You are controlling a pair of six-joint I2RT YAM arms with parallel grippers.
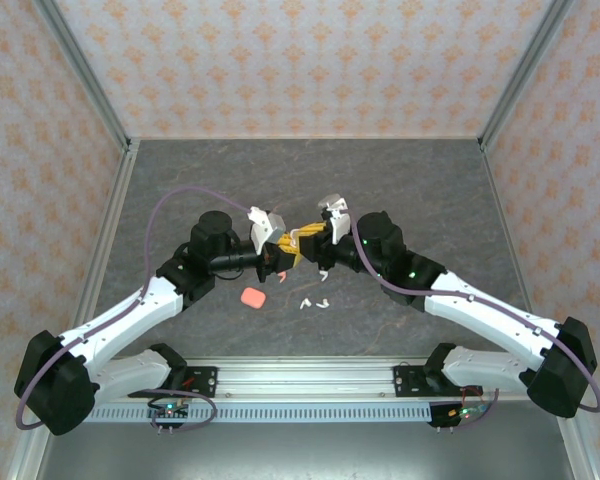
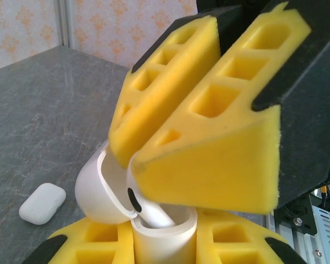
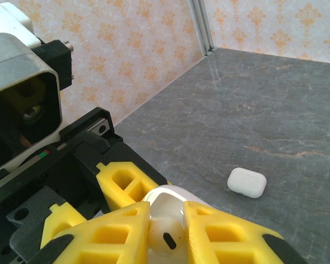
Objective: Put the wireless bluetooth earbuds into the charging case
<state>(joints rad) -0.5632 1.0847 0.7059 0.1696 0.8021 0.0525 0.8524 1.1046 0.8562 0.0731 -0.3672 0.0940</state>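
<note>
You have bright, even light from overhead, and shadows on the tabletop are faint and soft-edged. In your left wrist view the nearest yellow foam looks slightly blurred.

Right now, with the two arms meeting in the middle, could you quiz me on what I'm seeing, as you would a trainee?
1. True or false: the left gripper is clamped on an open white charging case.
2. What is the right gripper pinching? A: a white earbud. B: a screwdriver. C: nothing.
3. In the top view, what colour is the small case lying on the table just left of the two loose white earbuds?

Key: 1 true. 2 A. 3 coral-red.
</note>
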